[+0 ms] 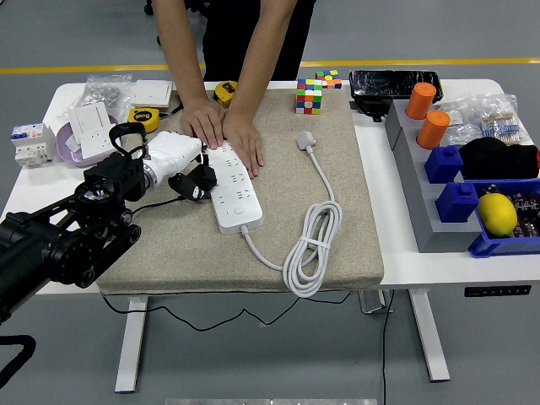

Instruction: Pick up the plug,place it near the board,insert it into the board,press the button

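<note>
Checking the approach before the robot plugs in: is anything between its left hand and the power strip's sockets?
Yes. A person's hands lie flat on the far end of the power strip, covering those sockets. The left hand is at the strip's left edge; the nearer sockets are uncovered.

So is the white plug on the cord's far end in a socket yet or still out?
Out. The plug lies loose on the mat, right of the power strip. The left hand is at the strip's left edge.
</note>
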Motion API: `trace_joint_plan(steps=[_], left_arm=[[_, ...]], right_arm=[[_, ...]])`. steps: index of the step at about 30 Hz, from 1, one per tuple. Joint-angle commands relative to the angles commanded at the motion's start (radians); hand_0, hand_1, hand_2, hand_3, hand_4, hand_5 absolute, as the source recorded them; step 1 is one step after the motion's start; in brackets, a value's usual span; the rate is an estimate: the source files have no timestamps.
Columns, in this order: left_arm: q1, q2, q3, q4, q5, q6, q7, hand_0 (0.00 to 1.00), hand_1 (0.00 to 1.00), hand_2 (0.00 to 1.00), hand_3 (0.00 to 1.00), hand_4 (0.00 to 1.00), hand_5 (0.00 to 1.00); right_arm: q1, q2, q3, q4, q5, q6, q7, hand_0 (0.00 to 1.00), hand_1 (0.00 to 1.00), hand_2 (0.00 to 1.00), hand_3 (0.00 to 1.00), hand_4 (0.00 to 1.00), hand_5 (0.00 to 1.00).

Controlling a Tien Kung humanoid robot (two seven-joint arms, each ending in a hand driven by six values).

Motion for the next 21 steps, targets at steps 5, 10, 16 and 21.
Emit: trace_joint_plan(steps=[5,10,16,21], left_arm=[[-0.001,0.002,0.002,-0.004,0.001,-0.002,0.001,0.823,0.794,0.723,0.589,0.884,0.142],[0.002,0.010,0.001,-0.030,0.001,-0.021,0.011,0.827,0.803,0.737,0.606,0.891,0.148],[0.000,0.018,-0.004,-0.070,0.004,-0.048,0.026,0.840,0.829,0.781,0.653,0.898,0.150],[0.003,0.021,-0.004,-0.078,0.002,-0.059,0.031,0.846,0.845,0.797,0.705,0.912,0.160]], right_arm=[[-0.001,0.000,0.004,0.000,0.002,0.004,0.002,0.620,0.582,0.609,0.535,0.887,0.590],[-0.002,0.000,0.005,0.000,0.004,0.006,0.005,0.620,0.582,0.608,0.535,0.883,0.590],[-0.001,0.000,0.001,0.000,0.008,0.004,0.003,0.620,0.582,0.607,0.533,0.876,0.588],[-0.001,0.000,-0.002,0.000,0.011,0.003,0.004,0.627,0.583,0.607,0.533,0.872,0.591]])
